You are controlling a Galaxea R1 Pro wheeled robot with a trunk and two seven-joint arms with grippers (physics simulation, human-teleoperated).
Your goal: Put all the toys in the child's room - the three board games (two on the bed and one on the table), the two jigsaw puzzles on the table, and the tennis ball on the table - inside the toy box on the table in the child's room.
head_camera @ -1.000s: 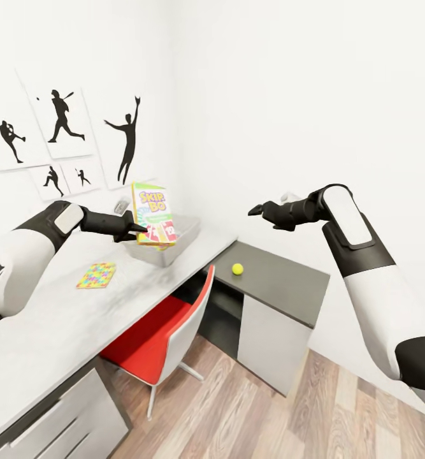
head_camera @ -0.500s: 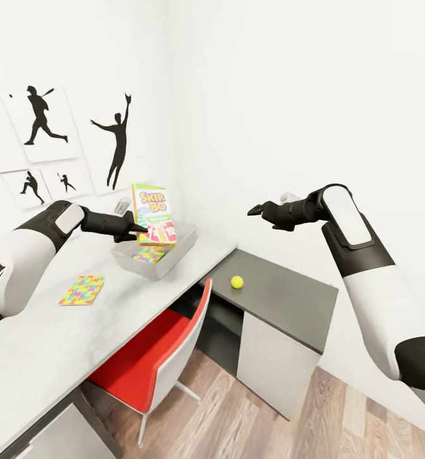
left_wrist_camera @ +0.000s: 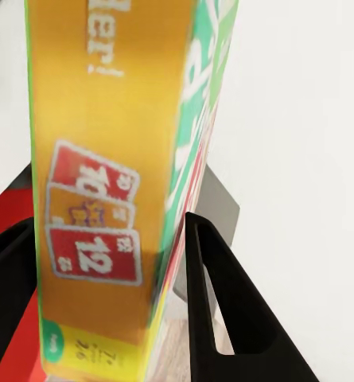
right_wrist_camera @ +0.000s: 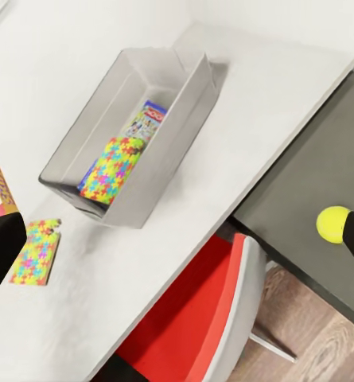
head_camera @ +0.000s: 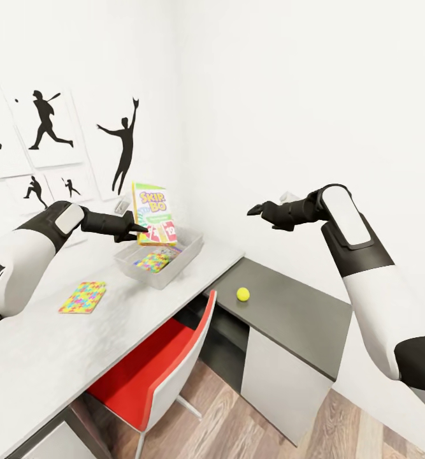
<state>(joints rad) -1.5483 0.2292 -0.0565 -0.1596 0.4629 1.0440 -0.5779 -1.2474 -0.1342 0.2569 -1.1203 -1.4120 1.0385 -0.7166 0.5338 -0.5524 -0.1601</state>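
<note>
In left hand (head_camera: 137, 231) — "SKIP-BO" box (head_camera: 153, 213)

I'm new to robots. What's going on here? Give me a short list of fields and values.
Left hand: shut on the Skip-Bo box, held upright above the toy box
Right hand: raised in the air, holding nothing; open or shut unclear
In the toy box: one jigsaw puzzle and a game box
Outside it: second puzzle flat on the white table
Tennis ball: on the dark desk
</note>
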